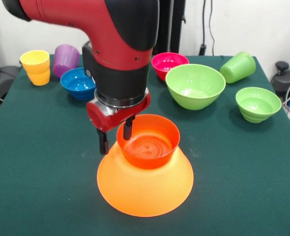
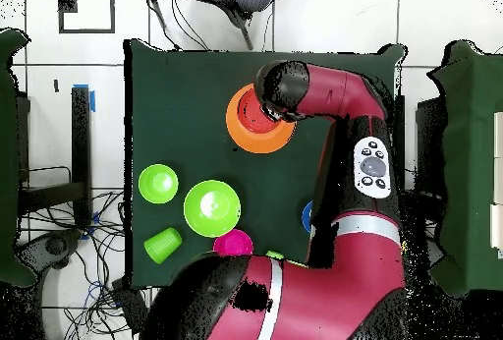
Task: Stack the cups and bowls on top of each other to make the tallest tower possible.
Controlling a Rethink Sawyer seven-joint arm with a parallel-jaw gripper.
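Observation:
The huge orange bowl [image 1: 145, 189] lies upside down at the table's front middle and forms the tower's base. A red-orange bowl [image 1: 150, 142] sits upright on top of it. My gripper [image 1: 115, 135] is at this bowl's left rim, one finger inside and one outside, jaws apart. In the overhead view the orange bowl [image 2: 241, 132] and the red-orange bowl [image 2: 255, 118] show partly under my arm, which hides the gripper. Only one light green cup shows.
Loose on the table: a yellow cup [image 1: 36, 67], a tilted purple cup [image 1: 65, 59], a blue bowl [image 1: 79, 82], a pink bowl [image 1: 168, 65], a large light green bowl [image 1: 195, 86], a green cup [image 1: 238, 67] on its side, and a small green bowl [image 1: 257, 103].

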